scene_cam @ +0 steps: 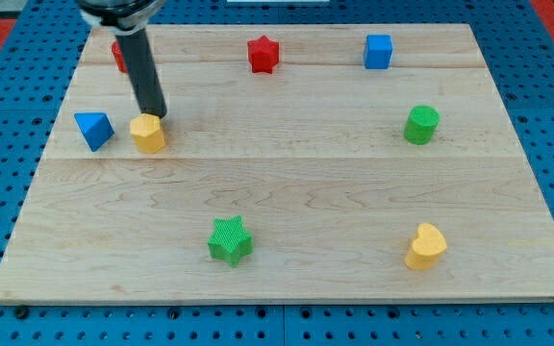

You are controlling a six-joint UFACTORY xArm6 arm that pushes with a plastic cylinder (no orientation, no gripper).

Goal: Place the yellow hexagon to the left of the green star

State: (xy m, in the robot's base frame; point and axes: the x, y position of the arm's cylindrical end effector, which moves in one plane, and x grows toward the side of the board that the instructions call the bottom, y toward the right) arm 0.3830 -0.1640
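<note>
While the yellow hexagon sits high at the view's left, well apart from the green star near the bottom, we judge the task barely begun, our jawless rod's tip touching the smooth block's upper edge on pale-grained wooden board.

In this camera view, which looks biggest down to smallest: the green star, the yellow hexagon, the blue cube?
1. green star, largest, though it also sits nearest the view's bottom, likely closer to the camera.
2. yellow hexagon and blue cube look much alike; I would not rank them.
</note>
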